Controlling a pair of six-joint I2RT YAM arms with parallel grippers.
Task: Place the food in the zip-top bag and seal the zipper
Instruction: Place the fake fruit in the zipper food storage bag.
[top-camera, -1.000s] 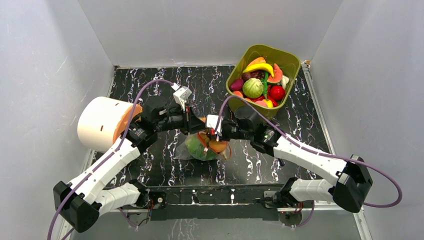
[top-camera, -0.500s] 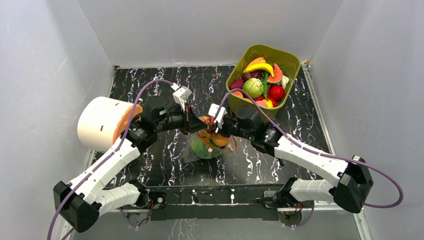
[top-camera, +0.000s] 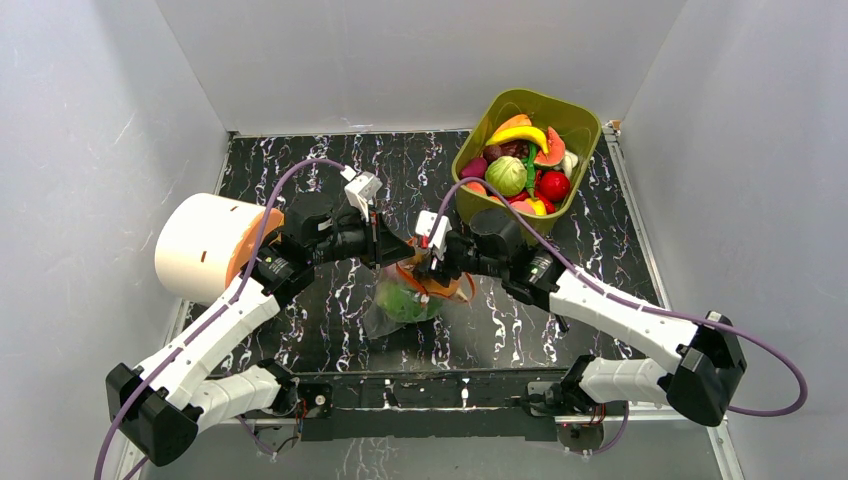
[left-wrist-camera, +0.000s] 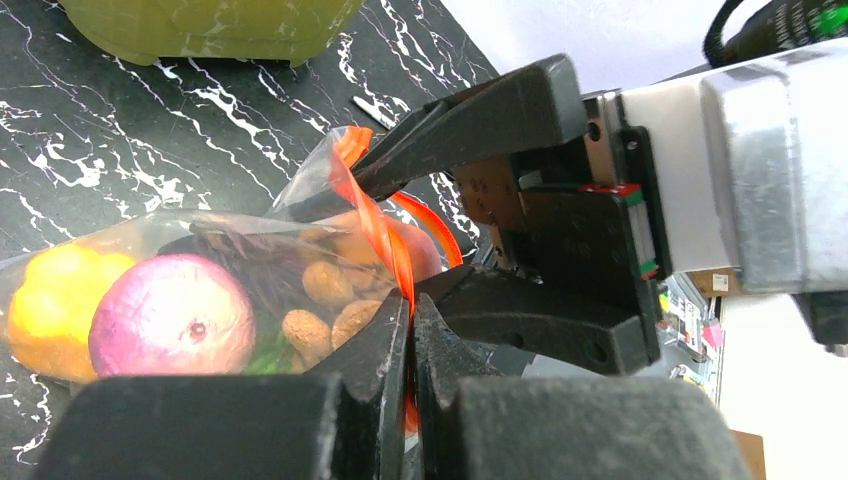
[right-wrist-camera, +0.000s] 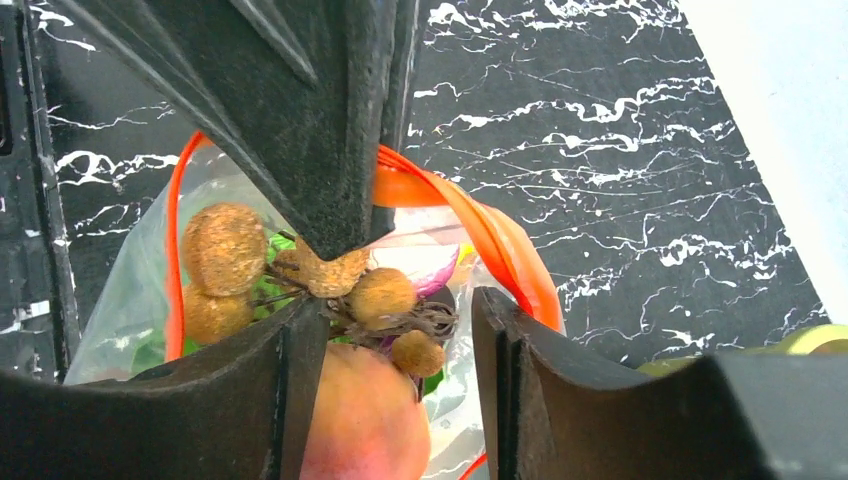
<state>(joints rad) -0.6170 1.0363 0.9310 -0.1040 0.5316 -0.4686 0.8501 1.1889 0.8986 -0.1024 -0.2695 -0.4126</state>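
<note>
Right tool (right-wrist-camera: 397, 318) wider now, empty, astride bagged food (right-wrist-camera: 222, 248) (left tool (left-wrist-camera: 410, 302) tight on zipper (left-wrist-camera: 376, 226)); tub (top-camera: 590, 126) beyond.

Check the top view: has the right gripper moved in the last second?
Yes. The right gripper has shifted slightly toward the back of the table, closer to the green tub.
</note>
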